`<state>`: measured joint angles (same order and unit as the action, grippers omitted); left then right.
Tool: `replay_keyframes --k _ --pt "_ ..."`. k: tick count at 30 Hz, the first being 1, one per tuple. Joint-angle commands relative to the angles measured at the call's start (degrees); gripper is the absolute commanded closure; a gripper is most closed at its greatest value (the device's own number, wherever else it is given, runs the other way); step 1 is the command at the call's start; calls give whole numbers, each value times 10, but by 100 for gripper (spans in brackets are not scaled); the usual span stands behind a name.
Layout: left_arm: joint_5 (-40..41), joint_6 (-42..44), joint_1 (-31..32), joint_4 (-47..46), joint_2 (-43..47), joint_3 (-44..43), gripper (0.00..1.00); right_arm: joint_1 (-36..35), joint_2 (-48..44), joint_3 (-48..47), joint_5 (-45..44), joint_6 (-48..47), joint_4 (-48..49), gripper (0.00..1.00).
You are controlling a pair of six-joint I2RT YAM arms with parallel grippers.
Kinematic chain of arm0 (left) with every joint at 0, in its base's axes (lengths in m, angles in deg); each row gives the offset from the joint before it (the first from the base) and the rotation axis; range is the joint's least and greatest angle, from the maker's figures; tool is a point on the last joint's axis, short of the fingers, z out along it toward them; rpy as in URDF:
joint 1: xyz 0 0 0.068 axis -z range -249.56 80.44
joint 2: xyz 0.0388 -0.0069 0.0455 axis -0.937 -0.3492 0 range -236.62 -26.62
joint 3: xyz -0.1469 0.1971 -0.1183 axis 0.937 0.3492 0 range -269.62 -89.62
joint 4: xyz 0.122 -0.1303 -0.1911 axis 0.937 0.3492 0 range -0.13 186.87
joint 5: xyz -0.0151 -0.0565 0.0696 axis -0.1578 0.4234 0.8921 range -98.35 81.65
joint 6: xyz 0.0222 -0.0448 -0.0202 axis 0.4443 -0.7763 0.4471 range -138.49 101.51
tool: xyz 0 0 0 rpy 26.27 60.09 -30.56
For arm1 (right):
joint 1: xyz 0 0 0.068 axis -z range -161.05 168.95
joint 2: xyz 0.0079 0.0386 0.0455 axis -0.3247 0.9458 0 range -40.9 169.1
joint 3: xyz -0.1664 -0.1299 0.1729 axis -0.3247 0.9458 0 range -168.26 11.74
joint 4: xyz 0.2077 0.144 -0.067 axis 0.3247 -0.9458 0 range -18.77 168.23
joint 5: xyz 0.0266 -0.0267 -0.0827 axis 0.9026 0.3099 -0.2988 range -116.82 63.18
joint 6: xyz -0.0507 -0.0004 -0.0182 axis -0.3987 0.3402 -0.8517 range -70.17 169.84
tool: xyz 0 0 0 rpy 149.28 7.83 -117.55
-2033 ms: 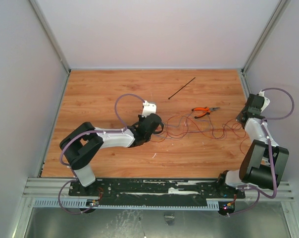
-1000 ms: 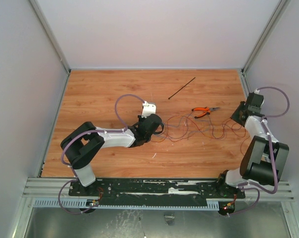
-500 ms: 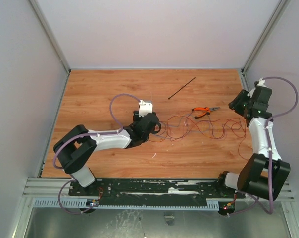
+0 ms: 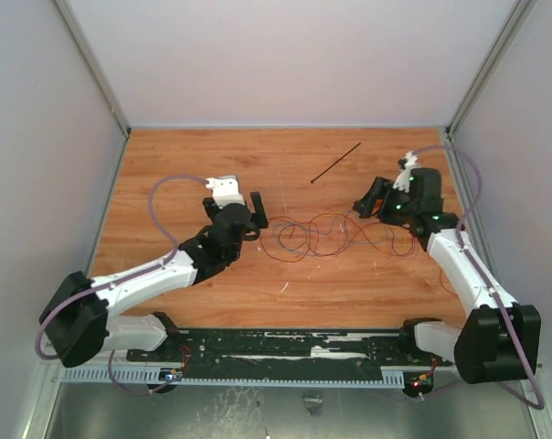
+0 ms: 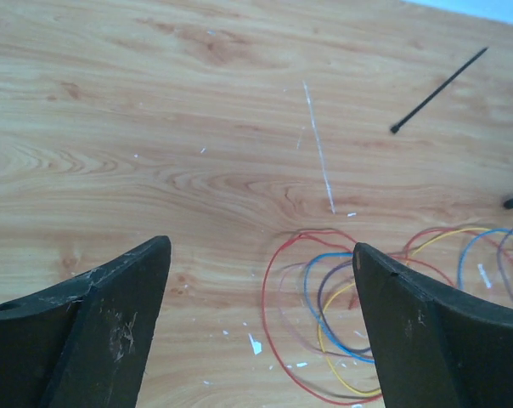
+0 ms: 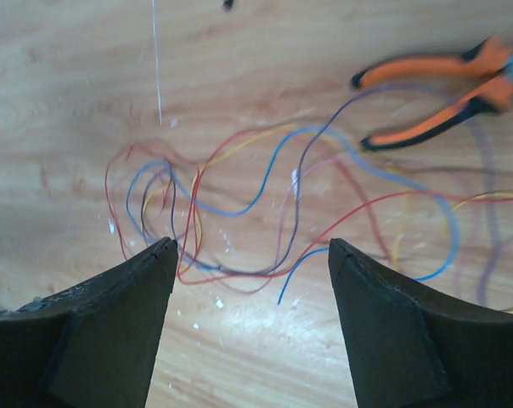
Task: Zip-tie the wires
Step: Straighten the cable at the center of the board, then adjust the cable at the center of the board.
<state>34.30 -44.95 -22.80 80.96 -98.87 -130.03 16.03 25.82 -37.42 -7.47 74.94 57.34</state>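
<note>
Moved since the earlier frames: the left arm has drawn back and carried the left gripper (image 4: 257,209) off the wires to their left. The right arm has swung in from the right edge, and the right gripper (image 4: 369,196) now hangs over the right part of the tangle.

1. Wires (image 4: 335,230). A loose tangle of thin red, blue, yellow and purple-grey strands. It lies flat on the wooden table (image 4: 180,165) at mid-depth, stretched left to right between the two grippers. Nothing holds it.

2. Zip tie (image 4: 336,163). A straight black strip lying on a slant on the far half of the table. It is apart from the wires and from both grippers.

3. Pliers (image 6: 426,65). Orange handles, lying just beyond the right end of the tangle with some strands running past them. In the top view the right gripper largely covers them.

4. Left gripper. The fingers are spread wide with nothing between them. The left wrist view shows bare wood and the left loops of the wires below.

5. Right gripper. The fingers are spread wide and empty. The right wrist view shows the wire loops below the gap, and none of them is clasped.
</note>
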Motion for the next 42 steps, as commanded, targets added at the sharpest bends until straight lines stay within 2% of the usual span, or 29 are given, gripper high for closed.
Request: replay_keyframes --k 1,9,20,32,42 --pt "-1 -8 -9 -7 66 22 7 -63 26 44 -10 42 42 26" --pt "-1 0 -24 13 167 34 6 -111 64 60 -85 52 44 19" --pt "-4 4 -34 29 255 36 6 -149 141 68 -123 56 67 18" --pt "-3 5 -39 33 266 43 5 -210 226 19 -160 57 86 15" --pt "-6 14 -47 29 268 44 3 -261 302 -67 -224 37 31 14"
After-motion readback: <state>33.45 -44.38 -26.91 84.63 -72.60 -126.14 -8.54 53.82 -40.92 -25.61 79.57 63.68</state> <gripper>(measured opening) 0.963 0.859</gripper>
